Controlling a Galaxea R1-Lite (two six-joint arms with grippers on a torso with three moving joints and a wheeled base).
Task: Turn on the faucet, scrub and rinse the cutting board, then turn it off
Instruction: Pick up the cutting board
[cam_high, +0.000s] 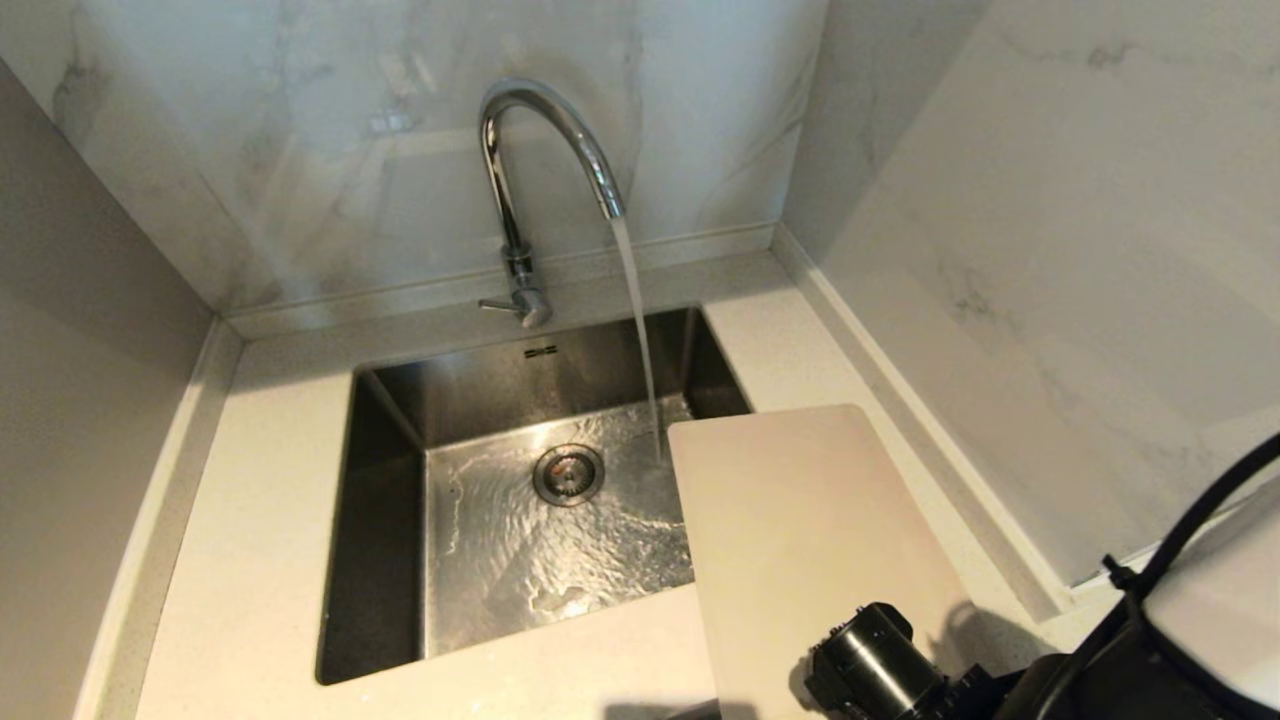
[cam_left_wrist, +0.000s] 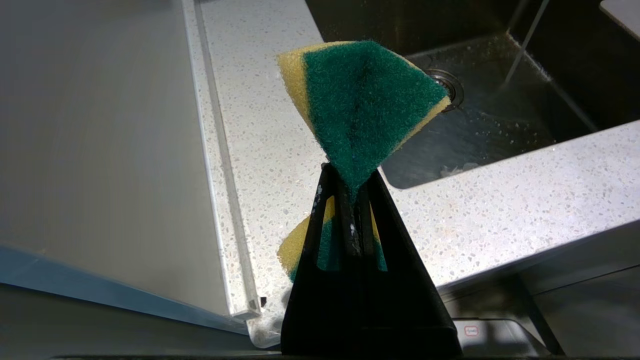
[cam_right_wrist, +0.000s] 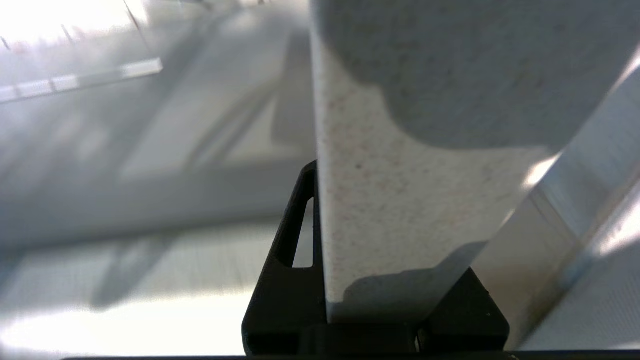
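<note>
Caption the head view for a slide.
Faucet running into the sink; right gripper holds the cutting board beside the stream.

Faucet (cam_high: 540, 150): tall chrome gooseneck behind the sink, thin side lever low on its stem, water running from the arched spout down into the basin. Cutting board (cam_high: 800, 540): large flat cream rectangle with rounded corners, tilted, far end poking over the sink's right edge just beside the stream, near end at my right arm. Its slot handle isn't visible.
</note>
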